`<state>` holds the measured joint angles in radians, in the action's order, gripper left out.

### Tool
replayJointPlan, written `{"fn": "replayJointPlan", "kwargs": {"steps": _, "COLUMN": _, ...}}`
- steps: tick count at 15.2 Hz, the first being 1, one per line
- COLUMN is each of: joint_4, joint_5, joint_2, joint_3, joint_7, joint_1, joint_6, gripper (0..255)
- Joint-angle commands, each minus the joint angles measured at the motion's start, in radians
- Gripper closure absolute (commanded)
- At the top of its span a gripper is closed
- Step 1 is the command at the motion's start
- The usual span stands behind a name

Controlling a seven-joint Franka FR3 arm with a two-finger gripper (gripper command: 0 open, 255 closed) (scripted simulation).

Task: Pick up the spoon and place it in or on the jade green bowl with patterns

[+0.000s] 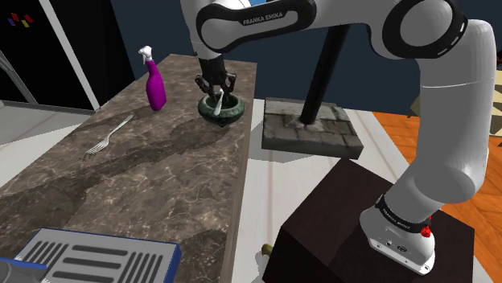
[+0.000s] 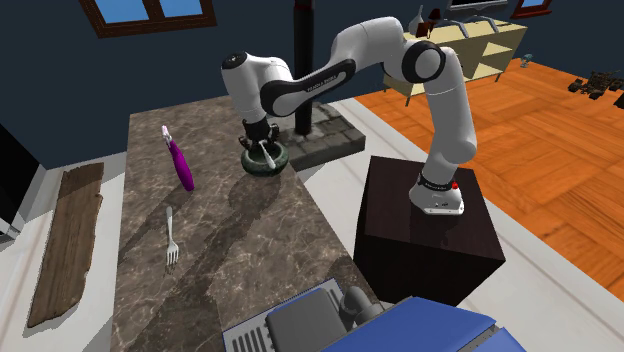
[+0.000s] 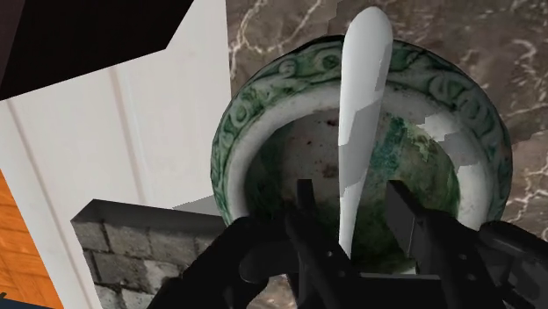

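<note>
The green patterned bowl (image 1: 228,113) (image 2: 274,164) (image 3: 230,140) stands on the dark marble counter (image 1: 161,161), near the edge that faces the stand. A white spoon (image 1: 217,101) (image 2: 266,153) (image 3: 362,97) lies tilted inside it, one end poking out over the rim. My black gripper (image 1: 216,88) (image 2: 260,137) (image 3: 356,224) hangs just above the bowl. It is open: in the wrist view the fingers (image 3: 309,219) stand either side of the spoon's lower end with small gaps, not touching it.
A purple spray bottle (image 1: 155,84) (image 2: 180,160) stands beside the bowl and a fork (image 1: 109,137) (image 2: 171,240) lies further along the counter. A stone-tiled block (image 1: 310,129) with a black pole sits just off the counter. A grey slotted appliance (image 1: 88,257) fills the near end.
</note>
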<state>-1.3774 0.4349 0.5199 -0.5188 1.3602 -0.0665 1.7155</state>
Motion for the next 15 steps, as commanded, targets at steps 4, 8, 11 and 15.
{"fn": "replayJointPlan", "kwargs": {"steps": 4, "joint_4": -0.001, "joint_5": 0.000, "joint_2": 0.000, "joint_3": 0.000, "joint_7": 0.000, "joint_1": 0.000, "joint_6": 0.000, "gripper": 0}}
{"fn": "replayJointPlan", "kwargs": {"steps": 8, "joint_4": 0.114, "joint_5": -0.002, "joint_2": 0.009, "joint_3": -0.004, "joint_7": -0.013, "joint_1": 0.031, "joint_6": -0.103, "gripper": 0}}
{"fn": "replayJointPlan", "kwargs": {"steps": 11, "joint_4": 0.148, "joint_5": -0.001, "joint_2": 0.015, "joint_3": -0.004, "joint_7": -0.016, "joint_1": 0.041, "joint_6": -0.131, "gripper": 0}}
{"fn": "replayJointPlan", "kwargs": {"steps": 15, "joint_4": 0.149, "joint_5": -0.001, "joint_2": 0.015, "joint_3": -0.004, "joint_7": -0.016, "joint_1": 0.041, "joint_6": -0.131, "gripper": 0}}
